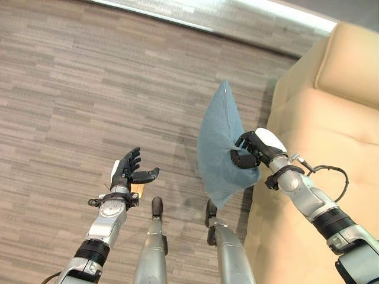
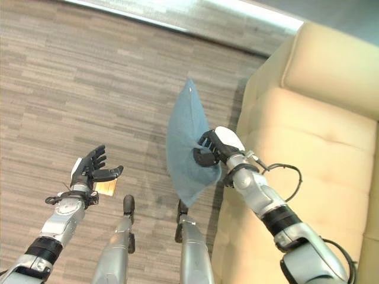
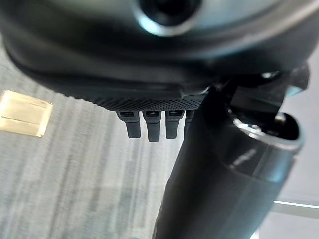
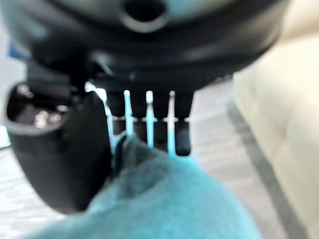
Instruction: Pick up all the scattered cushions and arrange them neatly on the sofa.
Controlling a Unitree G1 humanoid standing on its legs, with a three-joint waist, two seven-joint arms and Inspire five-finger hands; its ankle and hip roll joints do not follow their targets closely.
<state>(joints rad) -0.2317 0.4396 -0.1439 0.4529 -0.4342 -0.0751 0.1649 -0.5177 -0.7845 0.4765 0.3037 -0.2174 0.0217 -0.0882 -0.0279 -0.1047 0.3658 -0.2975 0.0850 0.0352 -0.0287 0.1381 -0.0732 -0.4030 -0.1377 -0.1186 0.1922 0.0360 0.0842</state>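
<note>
A blue cushion (image 1: pixel 220 145) is held in the air by the right hand (image 1: pixel 253 149), whose fingers and thumb are curled round a bunched fold on the cushion's right edge. The cushion hangs on edge, one corner pointing up and another down, above the wood-grain floor (image 1: pixel 77 83) and just beside the front of the beige sofa (image 1: pixel 323 127), which lies along the right side of the scene. In the right wrist view the blue fabric (image 4: pixel 164 199) is seen gathered between the thumb and the row of fingers (image 4: pixel 182 124), with the sofa's pale upholstery (image 4: pixel 279 114) off to one side.

The left hand (image 1: pixel 127 168) is raised over the floor to the robot's left, well apart from the cushion, with fingers straight and spread and the thumb standing out; nothing is held in it. A small tan piece lies on the floor below that wrist. A pale strip (image 1: pixel 177 13) runs along the far edge of the floor.
</note>
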